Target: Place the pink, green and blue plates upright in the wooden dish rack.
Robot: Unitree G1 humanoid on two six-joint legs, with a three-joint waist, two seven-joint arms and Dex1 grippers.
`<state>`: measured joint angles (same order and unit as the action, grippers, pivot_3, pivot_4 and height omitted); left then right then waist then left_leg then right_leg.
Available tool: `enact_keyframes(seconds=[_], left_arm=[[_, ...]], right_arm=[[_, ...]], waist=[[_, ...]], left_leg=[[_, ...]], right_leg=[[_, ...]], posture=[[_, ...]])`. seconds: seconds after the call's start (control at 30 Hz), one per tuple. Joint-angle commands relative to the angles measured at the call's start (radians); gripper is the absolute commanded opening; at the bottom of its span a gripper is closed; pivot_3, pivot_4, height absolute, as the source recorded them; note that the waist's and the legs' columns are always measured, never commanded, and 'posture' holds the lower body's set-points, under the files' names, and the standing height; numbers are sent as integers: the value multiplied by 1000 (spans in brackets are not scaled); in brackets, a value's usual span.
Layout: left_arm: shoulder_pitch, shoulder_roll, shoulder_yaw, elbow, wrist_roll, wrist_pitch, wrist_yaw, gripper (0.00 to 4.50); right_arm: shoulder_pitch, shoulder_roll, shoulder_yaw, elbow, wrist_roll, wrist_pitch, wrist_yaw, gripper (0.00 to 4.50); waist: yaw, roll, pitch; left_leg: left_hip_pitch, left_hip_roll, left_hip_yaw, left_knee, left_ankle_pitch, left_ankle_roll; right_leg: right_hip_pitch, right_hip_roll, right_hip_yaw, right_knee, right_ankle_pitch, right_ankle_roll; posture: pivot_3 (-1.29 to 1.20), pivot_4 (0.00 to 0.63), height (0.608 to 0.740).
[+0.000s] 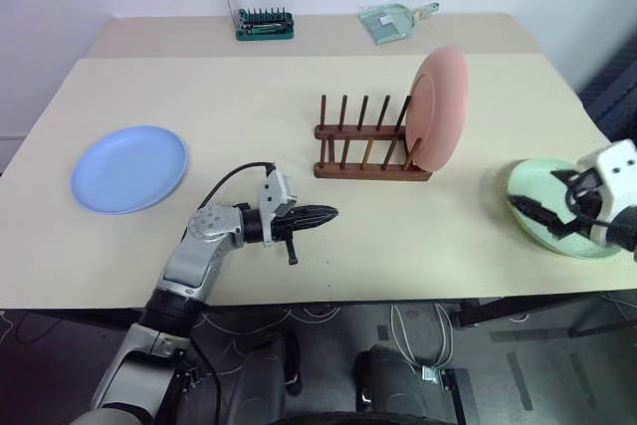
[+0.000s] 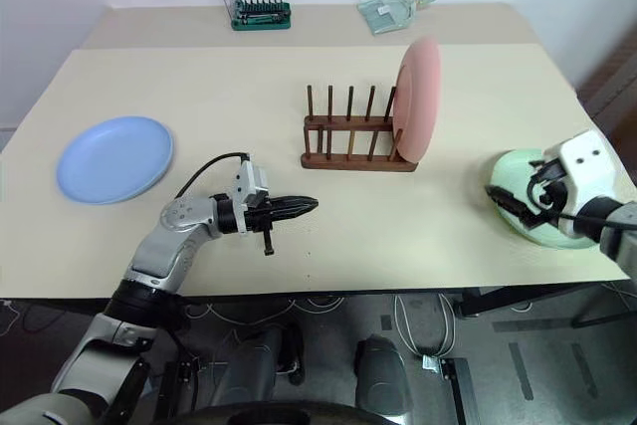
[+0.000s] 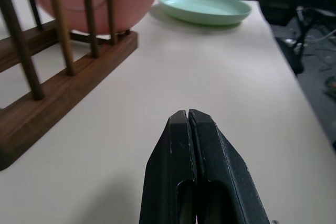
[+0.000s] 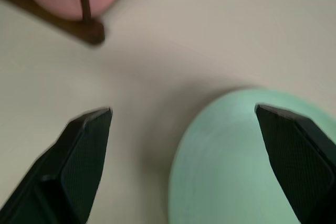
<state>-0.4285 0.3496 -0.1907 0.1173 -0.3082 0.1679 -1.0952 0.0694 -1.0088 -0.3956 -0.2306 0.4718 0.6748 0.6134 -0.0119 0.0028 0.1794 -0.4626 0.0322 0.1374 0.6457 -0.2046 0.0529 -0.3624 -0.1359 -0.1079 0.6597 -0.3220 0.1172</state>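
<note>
The pink plate [image 1: 439,106] stands upright in the right end of the wooden dish rack [image 1: 370,154] at mid-table. Flat at the table's right edge lies the green plate [image 1: 535,189], and my right gripper [image 1: 537,217] hovers open over its left side, one finger above the plate and one above bare table. In the right wrist view the green plate [image 4: 247,156] spreads between the wide fingers [image 4: 79,153]. The blue plate [image 1: 129,167] lies flat at the left. My left gripper [image 1: 323,214] is shut and empty, level above the table, pointing right in front of the rack.
A green screwdriver bit holder [image 1: 264,23] and a clear dustpan-like item [image 1: 393,20] sit at the table's far edge. The table's right edge [image 1: 587,111] runs close behind the green plate. Cables and a dark floor lie below the near edge.
</note>
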Motion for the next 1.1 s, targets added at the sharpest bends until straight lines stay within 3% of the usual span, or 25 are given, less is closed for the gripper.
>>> enact_keyframes(seconds=[0.03,0.17,0.23,0.37,0.4,0.5,0.63,0.77,0.87,1.1], left_arm=[[-20,-9,-1,-2,-11,-6,-10,0],[-21,-13,-1,-1,-2,-11,-7,0],[-16,-10,3,-6,-4,-9,-5,0],[-6,-6,9,-15,-3,-8,5,0],[-3,-4,10,-17,-3,-8,8,0],[2,0,13,-20,-4,-8,15,0],[2,1,13,-21,-5,-9,21,0],[-3,0,11,-14,-3,-12,21,0],[-9,-3,9,-8,1,-17,23,0],[-12,-7,7,-3,3,-21,26,0]], right_arm=[[14,6,34,-6,-77,-12,-19,4428],[7,20,84,40,-149,-26,-36,4428],[-16,35,109,82,-178,-35,-49,3915],[-42,47,131,113,-214,-52,-45,2190],[-49,48,134,113,-217,-51,-42,1496],[-67,52,139,107,-221,-48,-31,49],[-101,42,135,107,-262,-67,-47,49],[-271,55,116,169,-343,-188,-163,49],[-418,86,88,156,-322,-304,-180,49],[-707,152,76,60,-203,-368,-142,49]], waist=[[1,0,0],[1,0,0],[0,-1,0],[0,0,0],[1,0,0],[0,0,0],[0,-1,0],[-6,1,1],[-7,2,1],[1,2,2]], left_leg=[[0,0,0,0,0,0],[0,0,0,0,2,-3],[0,0,0,0,2,-3],[0,0,0,0,2,-3],[0,0,0,0,2,-3],[0,0,0,0,2,-3],[0,0,0,0,2,-3],[0,0,0,1,2,-4],[0,0,0,0,3,-5],[-2,-1,0,1,4,-5]], right_leg=[[0,0,0,-1,0,0],[0,0,0,-1,0,0],[1,0,0,-1,0,0],[1,0,0,-1,0,0],[1,0,0,-1,0,0],[1,0,0,-1,0,0],[1,0,0,-1,0,0],[0,0,0,-1,0,1],[-1,0,0,0,0,1],[-2,1,0,0,0,1]], posture=[[0,150,736],[0,150,736],[0,150,736],[0,150,736],[0,150,736],[0,150,736],[0,150,736],[0,150,736],[0,150,736],[0,150,736]])
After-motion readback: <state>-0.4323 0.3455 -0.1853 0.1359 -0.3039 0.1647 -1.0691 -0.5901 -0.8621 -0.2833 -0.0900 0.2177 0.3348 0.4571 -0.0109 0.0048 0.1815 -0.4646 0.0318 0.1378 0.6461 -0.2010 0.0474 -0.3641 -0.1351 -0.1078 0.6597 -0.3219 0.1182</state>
